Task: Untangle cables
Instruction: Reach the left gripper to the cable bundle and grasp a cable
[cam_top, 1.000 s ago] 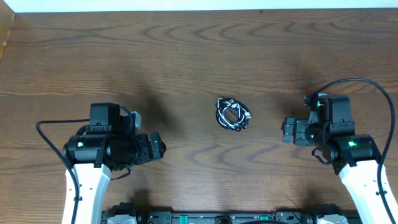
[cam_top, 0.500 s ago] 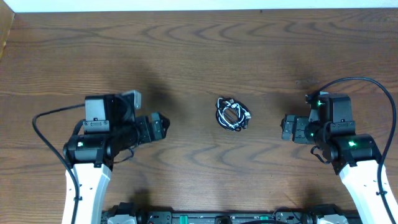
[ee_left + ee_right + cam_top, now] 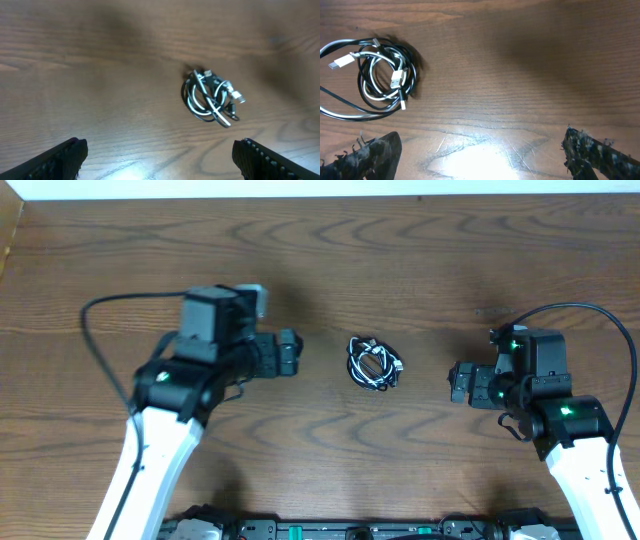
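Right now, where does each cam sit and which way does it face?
Overhead: fixed above the table, looking straight down; tangled cables at centre, left fingers and right fingers either side.
Left wrist: on the left arm, looking down and ahead at the cables; its open fingers in the bottom corners.
Right wrist: on the right arm, looking down; cables upper left, its open fingers in the bottom corners.
Shared: all three show the same cables.

Table (image 3: 420, 260): dark wood, visible grain, smooth w/ a soft sheen under the light. Cables (image 3: 373, 363): slick plastic jackets, blk & white, shiny metal plug tips. Right gripper (image 3: 481, 136) fingers (image 3: 375, 155): matt blk, rough, frayed-looking.
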Controlling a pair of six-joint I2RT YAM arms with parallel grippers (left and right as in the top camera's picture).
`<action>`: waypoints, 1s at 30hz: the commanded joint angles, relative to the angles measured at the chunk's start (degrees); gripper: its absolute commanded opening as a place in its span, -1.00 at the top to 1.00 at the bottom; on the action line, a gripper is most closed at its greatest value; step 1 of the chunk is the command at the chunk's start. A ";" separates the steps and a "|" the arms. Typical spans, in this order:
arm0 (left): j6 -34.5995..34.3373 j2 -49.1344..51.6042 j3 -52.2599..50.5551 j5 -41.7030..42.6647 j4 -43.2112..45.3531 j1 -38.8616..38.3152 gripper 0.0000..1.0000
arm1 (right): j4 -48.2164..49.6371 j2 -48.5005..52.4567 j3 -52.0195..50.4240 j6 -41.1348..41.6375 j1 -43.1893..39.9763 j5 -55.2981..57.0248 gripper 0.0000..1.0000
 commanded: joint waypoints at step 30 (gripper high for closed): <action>-17.09 35.01 0.50 11.89 18.03 -14.19 -0.06 | -0.28 0.02 1.25 0.92 -0.46 -0.52 -0.99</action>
